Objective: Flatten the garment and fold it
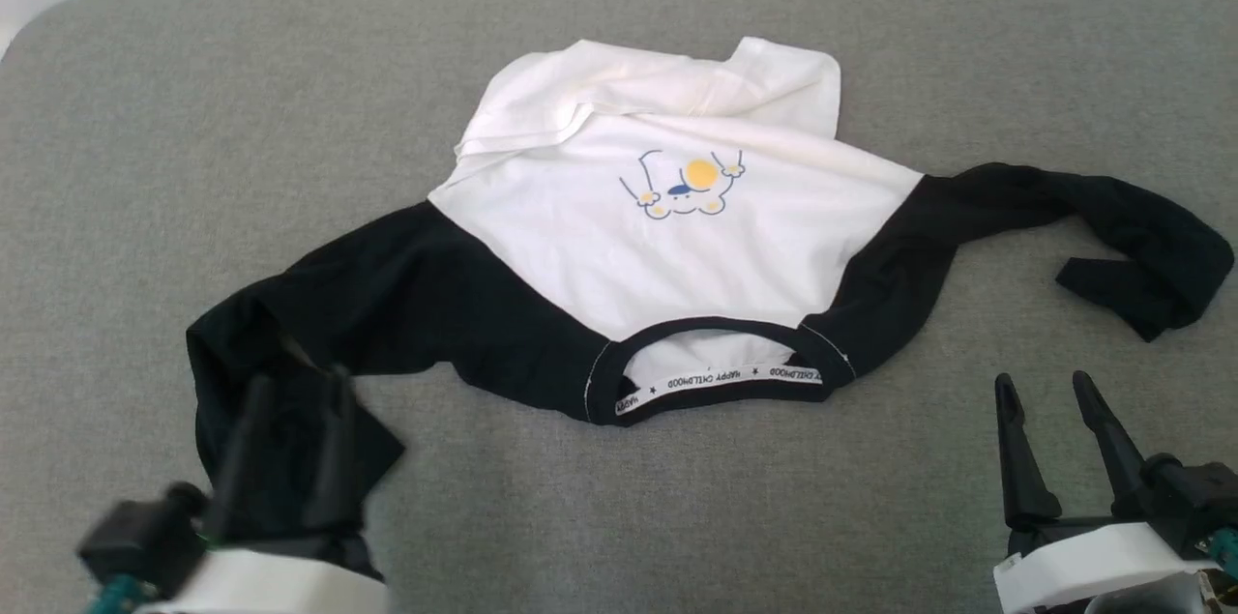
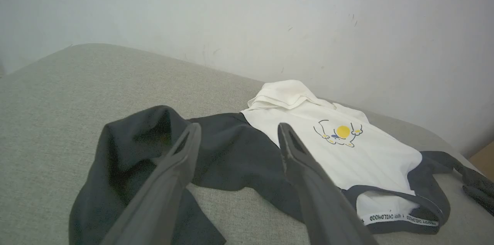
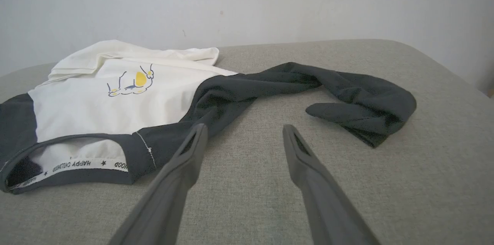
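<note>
Nearest, the left gripper [image 1: 298, 380] hangs with fingers spread wide over the crumpled end of the black left-hand sleeve [image 1: 290, 324], gripping nothing; the right gripper [image 1: 1043, 382] stands just as wide above the bare grey cushion [image 1: 870, 498]; beyond them the T-shirt [image 1: 677, 247] lies print-up, collar [image 1: 716, 377] toward the robot, the other sleeve [image 1: 1112, 227] twisted, the hem [image 1: 667, 82] doubled over at the far side; it looks light and limp, probably best pinched at cuffs and hem corners.
</note>
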`<state>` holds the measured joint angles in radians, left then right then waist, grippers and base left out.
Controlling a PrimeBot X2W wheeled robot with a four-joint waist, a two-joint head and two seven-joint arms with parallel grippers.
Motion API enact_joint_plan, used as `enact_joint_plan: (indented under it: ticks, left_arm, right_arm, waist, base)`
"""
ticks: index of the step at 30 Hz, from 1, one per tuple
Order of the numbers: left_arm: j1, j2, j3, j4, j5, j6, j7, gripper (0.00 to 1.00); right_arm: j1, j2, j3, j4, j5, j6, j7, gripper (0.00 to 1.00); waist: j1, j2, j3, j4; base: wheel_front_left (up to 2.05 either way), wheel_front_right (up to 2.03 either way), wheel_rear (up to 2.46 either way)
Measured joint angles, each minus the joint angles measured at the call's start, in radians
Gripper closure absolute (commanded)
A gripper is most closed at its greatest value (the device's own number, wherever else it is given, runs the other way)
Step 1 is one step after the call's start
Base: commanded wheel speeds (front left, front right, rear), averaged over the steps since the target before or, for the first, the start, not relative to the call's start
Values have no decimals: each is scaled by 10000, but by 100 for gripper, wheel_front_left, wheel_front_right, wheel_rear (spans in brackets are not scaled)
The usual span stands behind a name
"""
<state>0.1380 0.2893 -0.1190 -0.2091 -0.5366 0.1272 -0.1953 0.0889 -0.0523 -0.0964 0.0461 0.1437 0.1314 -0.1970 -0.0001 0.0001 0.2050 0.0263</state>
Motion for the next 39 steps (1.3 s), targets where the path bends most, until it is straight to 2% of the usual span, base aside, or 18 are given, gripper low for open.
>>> enact_joint_plan:
  ticks: [4,9,13,18,22,27,32,39]
  left_arm:
    - [109,-286,-424,146,44,59,19,0]
    - [-126,-127,-945,502,648,63,403,0]
    - [-498,136,-1607,867,1009,38,1488,0]
    - [-1244,184,-2406,1256,1174,-282,2683,0]
    - [-1990,102,-2629,1908,1233,-318,3279,0]
    - [-2792,146,-2775,2794,1388,-537,3465,0]
    - [-3279,278,-2871,3505,1601,-560,3868,0]
    - [-3668,328,-2886,3753,1559,-548,4495,0]
  right_arm:
    - [42,0,35,10,59,0,0,0]
    - [75,0,84,50,94,0,-15,0]
    - [90,0,119,115,169,0,-102,0]
    - [87,0,211,249,253,0,-192,0]
    - [59,0,261,330,270,0,-251,0]
    - [-117,0,301,382,305,0,-336,0]
    - [-234,0,276,430,314,0,-355,0]
    - [-284,0,278,499,322,0,-424,0]
  waist:
    - [0,0,-67,-108]
    - [0,0,-113,-237]
    - [1,0,-89,-332]
    - [1,0,55,-392]
    - [2,0,214,-427]
    - [3,0,435,-490]
    - [3,0,651,-563]
    - [2,0,871,-649]
  base:
    - [0,0,0]
    - [0,0,0]
    - [0,0,0]
    - [0,0,0]
    - [0,0,0]
    - [0,0,0]
    - [0,0,0]
    - [0,0,0]
